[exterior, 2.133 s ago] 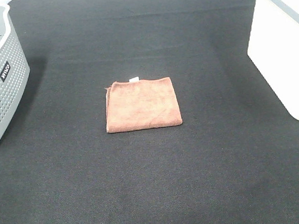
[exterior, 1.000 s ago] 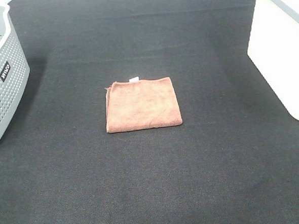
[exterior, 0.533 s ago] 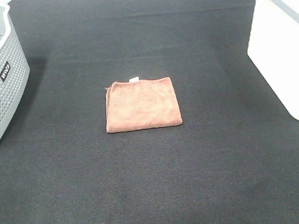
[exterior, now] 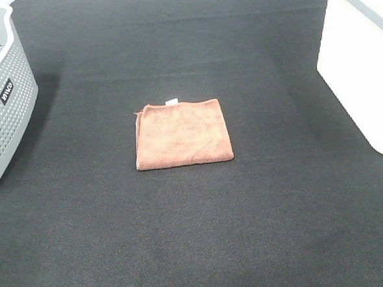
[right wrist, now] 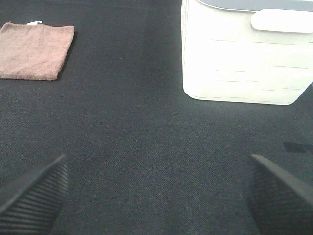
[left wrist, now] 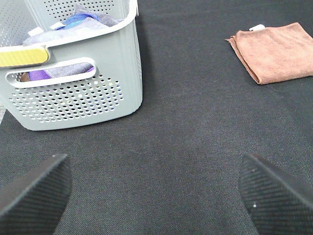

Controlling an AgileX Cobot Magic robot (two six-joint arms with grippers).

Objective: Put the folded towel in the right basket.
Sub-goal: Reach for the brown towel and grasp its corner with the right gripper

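A folded brown towel [exterior: 182, 133] lies flat on the black table in the middle of the exterior view. It also shows in the left wrist view [left wrist: 276, 52] and in the right wrist view [right wrist: 35, 50]. The white right basket [exterior: 362, 61] stands at the right edge and shows in the right wrist view [right wrist: 247, 58]. My left gripper [left wrist: 155, 191] is open and empty, over the table near the grey basket. My right gripper [right wrist: 156, 196] is open and empty, over the table before the white basket. Neither gripper shows in the exterior view.
A grey perforated basket [exterior: 0, 96] stands at the left edge; in the left wrist view [left wrist: 78, 93] it holds blue and purple cloths. The black mat [exterior: 197, 234] covers the table.
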